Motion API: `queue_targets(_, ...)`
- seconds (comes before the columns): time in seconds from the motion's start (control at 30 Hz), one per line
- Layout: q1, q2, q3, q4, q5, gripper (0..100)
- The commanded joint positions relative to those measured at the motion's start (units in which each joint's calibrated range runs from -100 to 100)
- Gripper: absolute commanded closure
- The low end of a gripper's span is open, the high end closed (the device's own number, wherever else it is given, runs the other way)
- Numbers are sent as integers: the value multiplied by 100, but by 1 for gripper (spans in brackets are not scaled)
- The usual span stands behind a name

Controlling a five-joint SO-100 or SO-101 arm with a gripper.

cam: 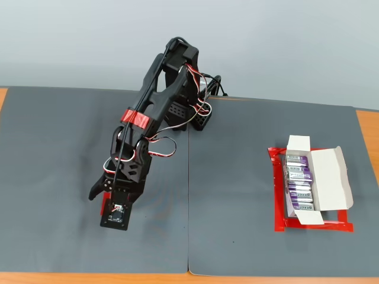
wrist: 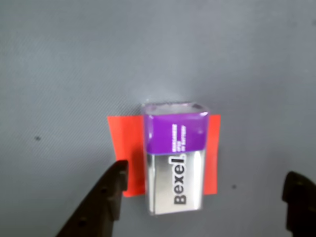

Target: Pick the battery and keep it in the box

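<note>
In the wrist view the battery (wrist: 176, 160), purple on top and silver below with "Bexel" printed on it, lies on a flat red tape patch (wrist: 126, 143) on the grey mat. My gripper (wrist: 206, 174) is open just above it. One dark finger (wrist: 111, 190) is left of the battery and the other (wrist: 297, 195) is far to its right, and neither touches it. In the fixed view the gripper (cam: 106, 198) points down at the left mat and the arm hides the battery. The white box (cam: 331, 177) lies open at the right with several batteries (cam: 299, 180) inside.
The box sits on a red tape rectangle (cam: 278, 195) on the right grey mat (cam: 237, 195). A seam (cam: 188, 225) runs between the two mats. The arm's base (cam: 198, 112) stands at the back centre. Orange table edge (cam: 367, 127) shows at the far right.
</note>
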Motion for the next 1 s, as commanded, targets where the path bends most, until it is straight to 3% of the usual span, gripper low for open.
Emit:
queue_targets(0.0, -27, -6, -253, -66, -1, 65)
queue_targets(0.83, -4, 409, -452, 4, -17, 65)
queue_targets(0.97, 10, 409, -452, 12, -12, 72)
